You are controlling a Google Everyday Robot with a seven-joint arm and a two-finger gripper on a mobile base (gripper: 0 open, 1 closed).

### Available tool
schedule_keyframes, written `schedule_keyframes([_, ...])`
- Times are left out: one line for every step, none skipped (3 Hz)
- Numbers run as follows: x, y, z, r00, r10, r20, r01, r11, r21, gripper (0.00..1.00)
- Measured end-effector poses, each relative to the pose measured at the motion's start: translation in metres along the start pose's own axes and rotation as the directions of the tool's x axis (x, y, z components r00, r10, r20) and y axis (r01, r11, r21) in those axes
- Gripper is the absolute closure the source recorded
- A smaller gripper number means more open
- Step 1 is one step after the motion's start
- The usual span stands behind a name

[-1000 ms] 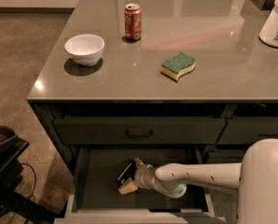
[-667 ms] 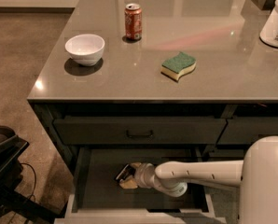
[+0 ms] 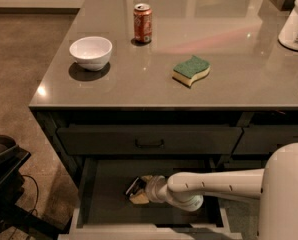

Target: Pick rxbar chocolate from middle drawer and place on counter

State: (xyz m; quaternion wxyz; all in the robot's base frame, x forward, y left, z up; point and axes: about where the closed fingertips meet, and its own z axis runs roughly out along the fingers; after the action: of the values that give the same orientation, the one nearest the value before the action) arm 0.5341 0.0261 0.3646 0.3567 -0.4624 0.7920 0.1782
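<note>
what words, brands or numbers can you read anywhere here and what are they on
No text reads clearly.
Red can: markings too blurred to read.
White container at the far right: dark label patch, unreadable.
Rxbar chocolate, at the tool down in the middle drawer: wrapper too small and partly hidden, nothing legible.

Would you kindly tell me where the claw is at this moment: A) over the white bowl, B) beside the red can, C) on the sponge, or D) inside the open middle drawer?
D: the claw sits low inside the open middle drawer, below the counter.
</note>
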Motion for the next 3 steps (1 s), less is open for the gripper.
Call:
schedule_keyframes([-0.007, 0.014, -0.059, 0.999, 0.025, -0.044, -0.023, 0.9993, 0.030, 1.00])
schedule_keyframes([-0.010, 0.037, -0.128, 0.995, 0.056, -0.084, -0.047, 0.9940, 0.099, 1.00])
schedule_keyframes([-0.023, 0.053, -0.190, 0.996, 0.017, -0.093, 0.000, 0.9842, 0.177, 1.00])
